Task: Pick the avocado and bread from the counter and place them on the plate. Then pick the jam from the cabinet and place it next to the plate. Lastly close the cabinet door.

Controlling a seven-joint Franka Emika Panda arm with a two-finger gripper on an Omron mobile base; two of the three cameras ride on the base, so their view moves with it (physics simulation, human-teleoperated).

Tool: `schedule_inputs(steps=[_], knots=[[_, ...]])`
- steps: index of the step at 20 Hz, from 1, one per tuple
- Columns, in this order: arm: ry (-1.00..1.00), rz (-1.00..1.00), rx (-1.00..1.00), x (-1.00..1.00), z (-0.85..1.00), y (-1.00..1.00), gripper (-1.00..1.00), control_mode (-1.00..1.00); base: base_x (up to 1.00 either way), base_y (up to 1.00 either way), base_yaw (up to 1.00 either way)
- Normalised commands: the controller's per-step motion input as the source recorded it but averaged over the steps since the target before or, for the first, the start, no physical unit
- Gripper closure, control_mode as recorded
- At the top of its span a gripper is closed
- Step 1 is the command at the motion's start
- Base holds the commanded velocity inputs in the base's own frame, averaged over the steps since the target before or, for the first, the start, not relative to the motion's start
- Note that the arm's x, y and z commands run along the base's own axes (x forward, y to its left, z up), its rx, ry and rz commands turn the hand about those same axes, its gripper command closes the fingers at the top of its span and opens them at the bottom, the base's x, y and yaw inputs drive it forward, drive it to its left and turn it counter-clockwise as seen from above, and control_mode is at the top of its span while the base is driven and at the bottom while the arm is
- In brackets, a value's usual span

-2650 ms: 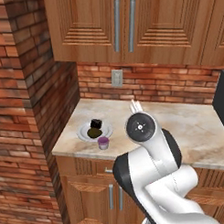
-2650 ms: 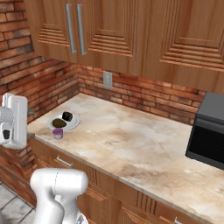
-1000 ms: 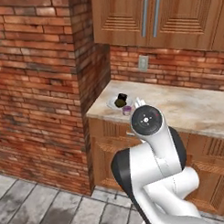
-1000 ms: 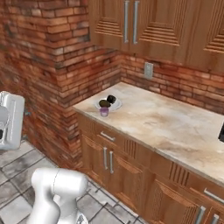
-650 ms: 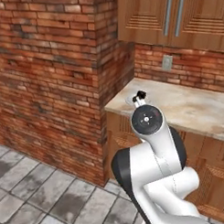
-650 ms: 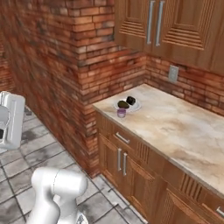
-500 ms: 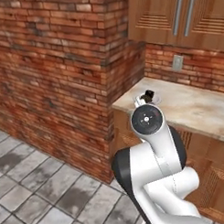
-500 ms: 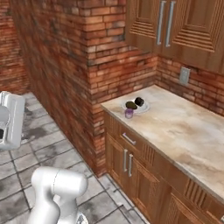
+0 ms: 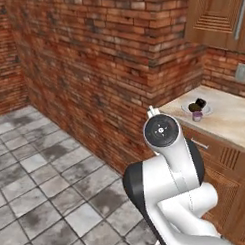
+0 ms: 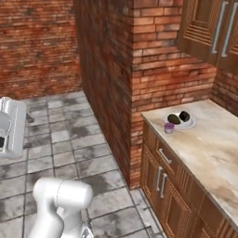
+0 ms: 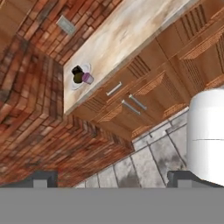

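The plate (image 10: 180, 122) sits at the brick-wall end of the desk (image 10: 211, 148), already carrying two dark items, seemingly the avocado (image 10: 174, 119) and the bread (image 10: 185, 115). Just beside the plate, on its front-edge side, stands a small purple jar, likely the jam (image 10: 169, 128). So both placing steps look finished. Above the plate, the wall cabinet doors (image 10: 218, 32) appear shut, though I cannot be sure from these angles. The gripper (image 11: 111, 177) looks down from well away from the plate, its fingers (image 11: 43, 178) spread wide with nothing between them.
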Motion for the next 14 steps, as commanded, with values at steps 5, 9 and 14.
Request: schedule_inputs(steps=[5, 9, 14], knots=[[0.0, 0.0, 0.0, 0.0, 0.0, 0.0, -1.0, 1.0, -0.14, -0.1, 0.46], [0.0, 0.0, 0.0, 0.0, 0.0, 0.0, -1.0, 1.0, -0.13, -0.09, 0.46], [0.0, 0.0, 0.0, 0.0, 0.0, 0.0, -1.0, 1.0, -0.21, -0.1, 0.46]])
